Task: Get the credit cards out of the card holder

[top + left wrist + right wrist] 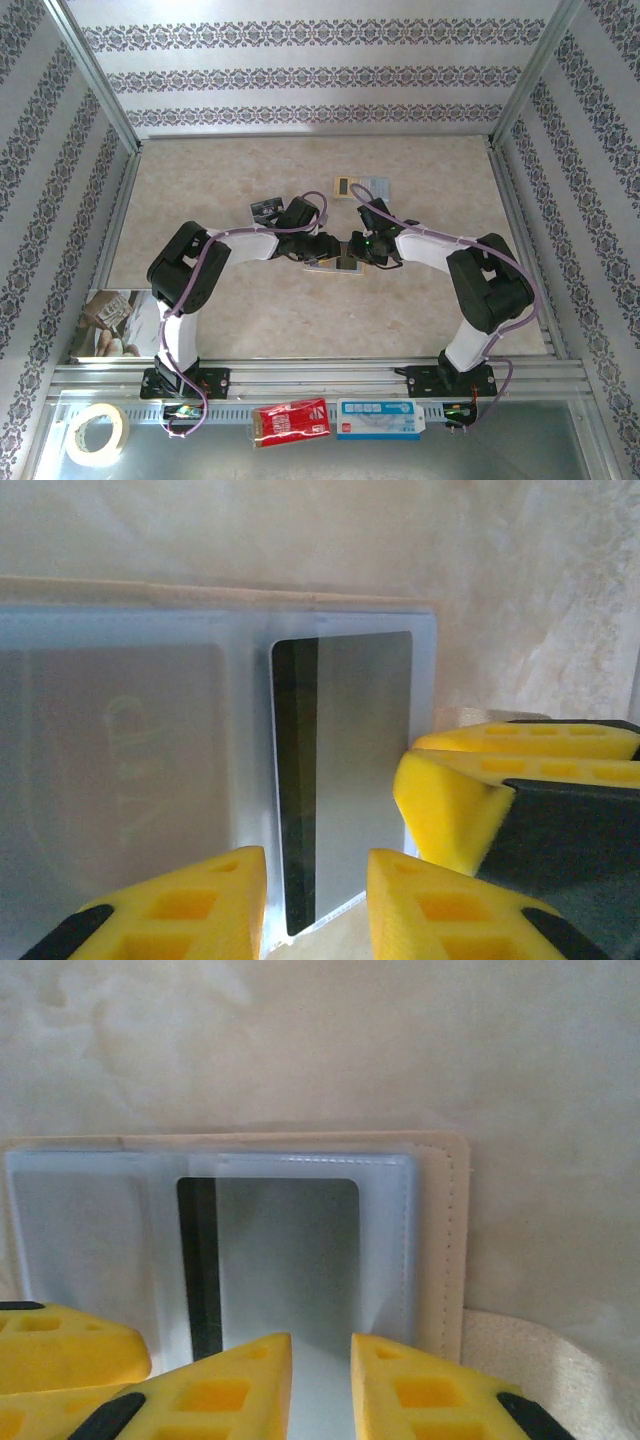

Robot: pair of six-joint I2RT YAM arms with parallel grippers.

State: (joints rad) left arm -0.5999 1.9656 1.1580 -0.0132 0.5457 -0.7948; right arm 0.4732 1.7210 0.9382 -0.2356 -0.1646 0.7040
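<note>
Left wrist: one card (340,770) in card holder (120,770) (opened flat).

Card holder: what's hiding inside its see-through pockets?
One pocket of the card holder holds a grey card with a black stripe. Its near end is visible between the fingers of the left end effector. The other pocket is too cloudy to tell what it holds.
</note>
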